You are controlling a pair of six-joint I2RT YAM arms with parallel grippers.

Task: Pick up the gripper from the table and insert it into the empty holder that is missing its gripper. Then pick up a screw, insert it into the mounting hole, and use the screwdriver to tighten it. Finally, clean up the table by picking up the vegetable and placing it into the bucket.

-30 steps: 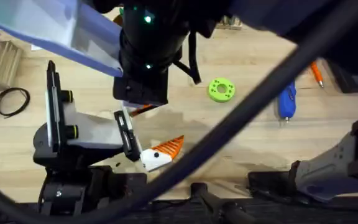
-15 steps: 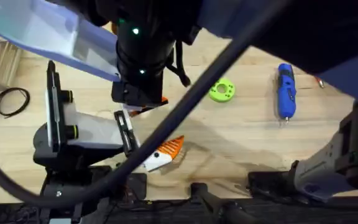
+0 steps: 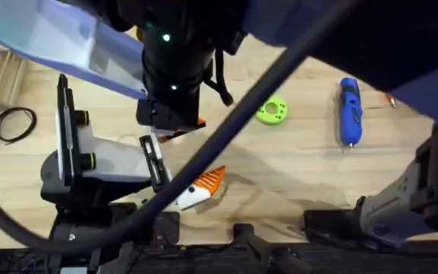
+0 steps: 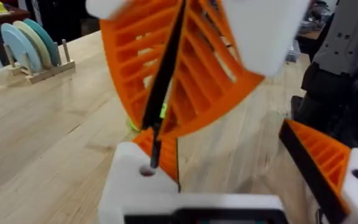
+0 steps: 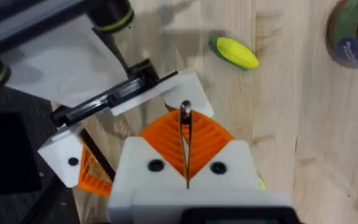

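Note:
My right gripper (image 5: 184, 127), white with orange ribbed pads, is shut on a thin dark screw (image 5: 184, 111) right above the white holder (image 5: 135, 93). In the left wrist view the screw (image 4: 166, 81) slants down from the right gripper (image 4: 160, 127), and its tip meets the mounting hole in the holder (image 4: 129, 186). The small orange gripper tip (image 4: 160, 149) stands against the holder. The blue screwdriver (image 3: 348, 110) lies at the right of the table. The yellow corn vegetable (image 5: 235, 53) and the brown bucket (image 5: 353, 31) lie beyond the holder. The left gripper is wide open.
A white finger of my left gripper with an orange tip (image 3: 204, 183) sits beside the holder. A green disc (image 3: 271, 111) lies mid-table, a black cable coil (image 3: 14, 123) at the left, and a plate rack (image 4: 33, 46) farther off. Dark arm parts and a cable cross the overhead view.
The dark arm across the overhead view shifted a second ago, uncovering the whole screwdriver. Nothing has moved in the last half second.

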